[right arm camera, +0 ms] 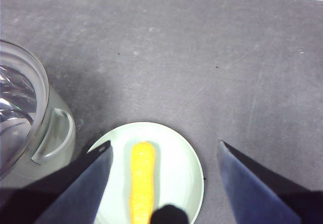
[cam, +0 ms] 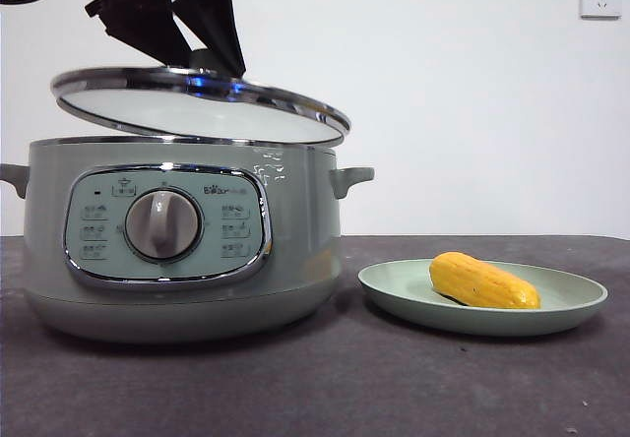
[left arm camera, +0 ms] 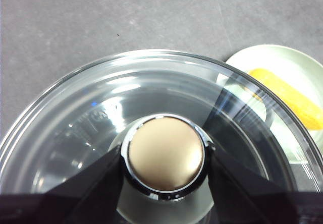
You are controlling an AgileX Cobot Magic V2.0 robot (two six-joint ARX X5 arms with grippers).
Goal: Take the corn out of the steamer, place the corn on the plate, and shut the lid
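The sage-green steamer (cam: 177,240) stands at the left of the table. My left gripper (cam: 202,58) is shut on the knob (left arm camera: 165,153) of the glass lid (cam: 197,102) and holds the lid tilted just above the steamer's rim. The yellow corn (cam: 482,281) lies on the pale green plate (cam: 571,304) to the right of the steamer. It also shows in the right wrist view (right arm camera: 142,181), on the plate (right arm camera: 181,168). My right gripper (right arm camera: 164,158) is open and empty, high above the plate.
The dark grey table (cam: 394,388) stretches in front of the steamer and plate. A white wall socket (cam: 600,2) sits at the top right. The steamer's side handle (right arm camera: 53,135) lies close to the plate.
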